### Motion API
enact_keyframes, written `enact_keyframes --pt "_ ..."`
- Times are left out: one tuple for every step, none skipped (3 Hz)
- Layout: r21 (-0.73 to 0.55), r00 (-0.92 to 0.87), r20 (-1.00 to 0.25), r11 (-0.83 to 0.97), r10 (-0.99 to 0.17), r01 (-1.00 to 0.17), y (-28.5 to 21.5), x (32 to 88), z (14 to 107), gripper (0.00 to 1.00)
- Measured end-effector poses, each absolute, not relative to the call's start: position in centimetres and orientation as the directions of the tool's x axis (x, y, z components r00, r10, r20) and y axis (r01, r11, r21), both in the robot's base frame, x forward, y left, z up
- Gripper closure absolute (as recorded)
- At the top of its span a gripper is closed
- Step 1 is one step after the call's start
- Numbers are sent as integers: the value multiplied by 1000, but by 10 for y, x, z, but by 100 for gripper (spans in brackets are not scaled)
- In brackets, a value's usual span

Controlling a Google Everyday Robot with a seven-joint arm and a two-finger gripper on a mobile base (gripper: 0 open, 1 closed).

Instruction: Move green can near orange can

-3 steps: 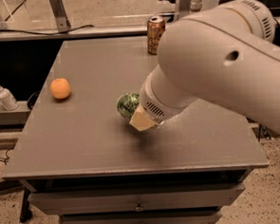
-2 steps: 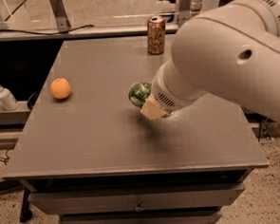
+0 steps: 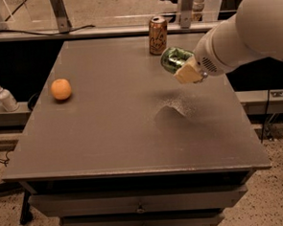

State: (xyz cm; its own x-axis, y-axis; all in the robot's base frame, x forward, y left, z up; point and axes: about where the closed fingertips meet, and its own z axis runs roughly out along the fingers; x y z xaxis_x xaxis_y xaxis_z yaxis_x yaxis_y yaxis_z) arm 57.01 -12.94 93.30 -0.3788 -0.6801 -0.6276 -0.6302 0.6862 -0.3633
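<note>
Table (image 3: 109, 136) | arm (image 3: 242, 37) stretched over it | jaws hold green can (image 3: 175, 59) aloft

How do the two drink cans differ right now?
The green can is held in the air by the robot's hand above the far right of the table; the orange can stands on it at the far edge. The green can is tilted, the orange can upright. The green can is shiny green, the orange can copper-brown. Both look the same size.
</note>
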Motion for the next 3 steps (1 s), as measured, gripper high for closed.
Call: enact_keyframes --pt "-323 -343 -667 672 -661 -666 -142 608 932 100" --pt "-263 -309 -681 616 -664 -742 -133 646 915 100" --pt "-221 -283 -676 553 -681 -803 -114 674 894 100"
